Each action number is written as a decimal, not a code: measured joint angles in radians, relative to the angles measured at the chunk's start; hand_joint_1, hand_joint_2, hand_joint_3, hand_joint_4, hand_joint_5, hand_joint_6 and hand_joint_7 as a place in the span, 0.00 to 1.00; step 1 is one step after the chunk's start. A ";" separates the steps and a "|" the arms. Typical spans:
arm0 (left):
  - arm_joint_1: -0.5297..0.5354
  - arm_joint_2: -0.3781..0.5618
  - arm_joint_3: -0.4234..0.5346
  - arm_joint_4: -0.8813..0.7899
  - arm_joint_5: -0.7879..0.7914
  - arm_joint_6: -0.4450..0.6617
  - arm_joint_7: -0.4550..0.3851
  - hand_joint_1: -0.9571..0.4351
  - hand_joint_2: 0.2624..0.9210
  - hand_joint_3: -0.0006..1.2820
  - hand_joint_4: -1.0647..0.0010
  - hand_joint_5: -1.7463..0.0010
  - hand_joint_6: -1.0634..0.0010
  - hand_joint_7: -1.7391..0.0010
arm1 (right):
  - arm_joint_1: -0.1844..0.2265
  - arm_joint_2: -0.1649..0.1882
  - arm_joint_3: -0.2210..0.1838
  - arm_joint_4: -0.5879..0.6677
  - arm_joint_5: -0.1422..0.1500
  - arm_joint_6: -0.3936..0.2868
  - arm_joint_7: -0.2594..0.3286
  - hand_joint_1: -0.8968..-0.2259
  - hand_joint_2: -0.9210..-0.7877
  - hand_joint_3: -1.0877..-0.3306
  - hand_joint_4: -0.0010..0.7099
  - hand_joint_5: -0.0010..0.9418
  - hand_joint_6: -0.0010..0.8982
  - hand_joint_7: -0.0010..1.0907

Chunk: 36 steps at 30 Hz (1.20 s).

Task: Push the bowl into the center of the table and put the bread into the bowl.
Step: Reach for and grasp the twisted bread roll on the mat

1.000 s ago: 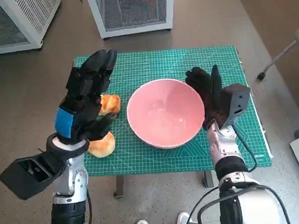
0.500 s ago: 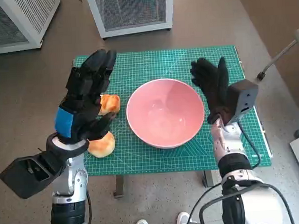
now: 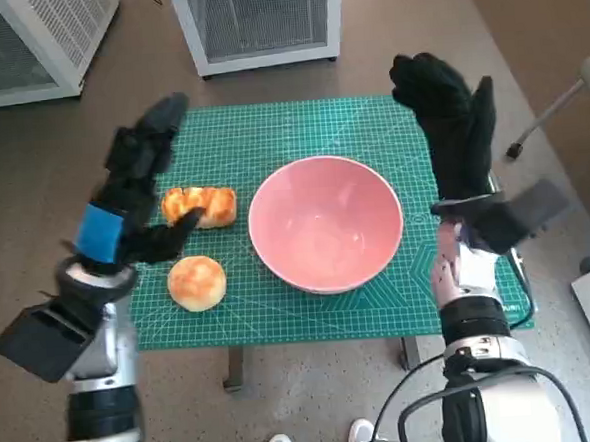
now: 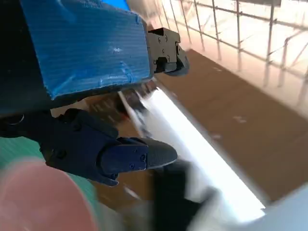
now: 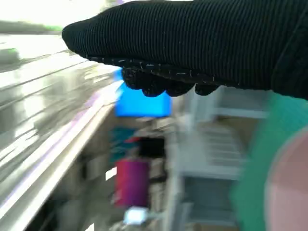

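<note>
Pink bowl (image 3: 326, 222) mid-mat; two bread pieces (image 3: 199, 206) beside. Left hand (image 3: 133, 186), right hand (image 3: 450, 131) raised, fingers spread, holding nothing.

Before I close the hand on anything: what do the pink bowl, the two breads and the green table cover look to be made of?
Pink bowl: smooth, slightly glossy, faint inner highlights; probably plastic or glazed ceramic, I can't tell which.
Round bun and oblong bread: matte golden-brown crust, likely real baked bread, possibly replicas.
Green mat: flat matte sheet with printed grid lines, apparently a rubbery cutting mat.
</note>
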 measured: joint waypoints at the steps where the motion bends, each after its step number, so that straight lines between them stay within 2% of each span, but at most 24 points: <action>1: -0.007 0.025 0.001 0.007 0.028 -0.002 0.007 0.21 1.00 0.23 0.90 0.99 0.95 0.80 | 0.018 0.001 0.007 -0.045 0.019 -0.007 0.023 0.59 0.00 0.69 0.34 0.02 0.14 0.43; 2: -0.014 0.044 0.001 0.013 0.048 -0.002 0.012 0.21 1.00 0.22 0.91 0.99 0.95 0.81 | 0.033 0.002 0.014 -0.080 0.032 -0.008 0.039 0.59 0.00 0.69 0.35 0.02 0.14 0.43; 4: -0.033 0.085 -0.001 0.031 0.092 0.000 0.020 0.21 1.00 0.12 0.94 1.00 0.95 0.83 | 0.068 0.005 0.028 -0.160 0.066 -0.004 0.075 0.58 0.00 0.74 0.36 0.02 0.14 0.44; 7: -0.064 0.148 -0.013 0.060 0.152 0.025 0.024 0.24 0.93 0.05 0.97 1.00 0.95 0.84 | 0.117 0.009 0.051 -0.274 0.121 0.027 0.123 0.57 0.00 0.84 0.38 0.02 0.16 0.46; 9: -0.081 0.183 -0.027 0.072 0.187 0.053 0.025 0.26 0.88 0.03 0.98 1.00 0.96 0.85 | 0.144 0.013 0.065 -0.335 0.151 0.050 0.144 0.57 0.00 0.88 0.38 0.02 0.17 0.46; 12: -0.102 0.224 -0.055 0.082 0.238 0.093 0.025 0.30 0.83 0.01 0.99 1.00 0.96 0.86 | 0.179 0.013 0.084 -0.411 0.181 0.084 0.163 0.58 0.00 0.91 0.38 0.02 0.17 0.46; 14: -0.117 0.243 -0.079 0.086 0.273 0.117 0.024 0.35 0.80 0.01 0.99 1.00 0.96 0.86 | 0.198 0.013 0.095 -0.450 0.186 0.102 0.168 0.59 0.00 0.92 0.38 0.01 0.17 0.47; 17: -0.137 0.261 -0.114 0.089 0.315 0.162 0.020 0.47 0.73 0.01 0.99 1.00 0.97 0.87 | 0.219 0.011 0.106 -0.492 0.187 0.123 0.168 0.61 0.00 0.92 0.38 0.01 0.17 0.46; 23: -0.179 0.277 -0.190 0.110 0.354 0.277 -0.047 0.65 0.70 0.01 1.00 1.00 0.98 0.88 | 0.237 0.006 0.115 -0.541 0.179 0.151 0.160 0.62 0.00 0.92 0.38 0.01 0.17 0.47; 31: -0.253 0.291 -0.311 0.122 0.425 0.490 -0.209 0.74 0.71 0.01 1.00 1.00 0.97 0.92 | 0.252 0.004 0.115 -0.556 0.175 0.162 0.138 0.64 0.00 0.91 0.38 0.01 0.17 0.47; 36: -0.285 0.291 -0.368 0.116 0.479 0.590 -0.253 0.74 0.71 0.01 1.00 1.00 0.96 0.93 | 0.255 0.004 0.116 -0.561 0.174 0.163 0.131 0.64 0.00 0.91 0.38 0.01 0.17 0.47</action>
